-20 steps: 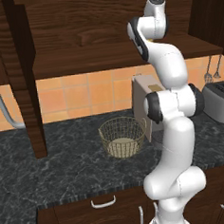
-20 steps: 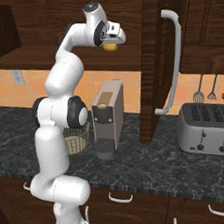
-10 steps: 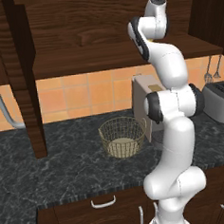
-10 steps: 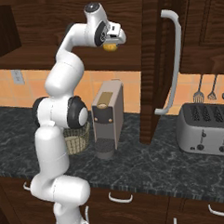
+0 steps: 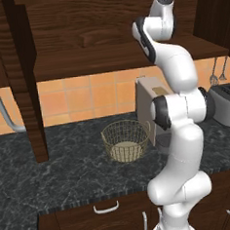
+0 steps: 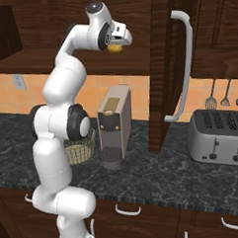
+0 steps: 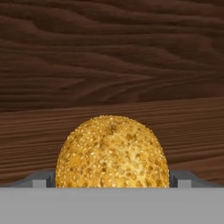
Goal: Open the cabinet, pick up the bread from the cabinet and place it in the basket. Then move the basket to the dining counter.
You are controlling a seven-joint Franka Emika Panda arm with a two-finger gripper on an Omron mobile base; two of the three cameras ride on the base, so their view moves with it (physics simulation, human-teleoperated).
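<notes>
- cabinet: doors open, shelf exposed; the arm has shifted slightly over the last second, still at the shelf, with the bread already grabbed.
- coffee machine, toaster: below the cabinet, not in the way.
- basket: on the worktop below the cabinet, empty.
- gripper: inside the cabinet, jaws closed on either side of the bread, clamped.
- bread: held in the gripper.

Rendered, evenly and softly lit; sharp throughout, without glare; dim inside the dark brown wood-grain wall cabinet.
</notes>
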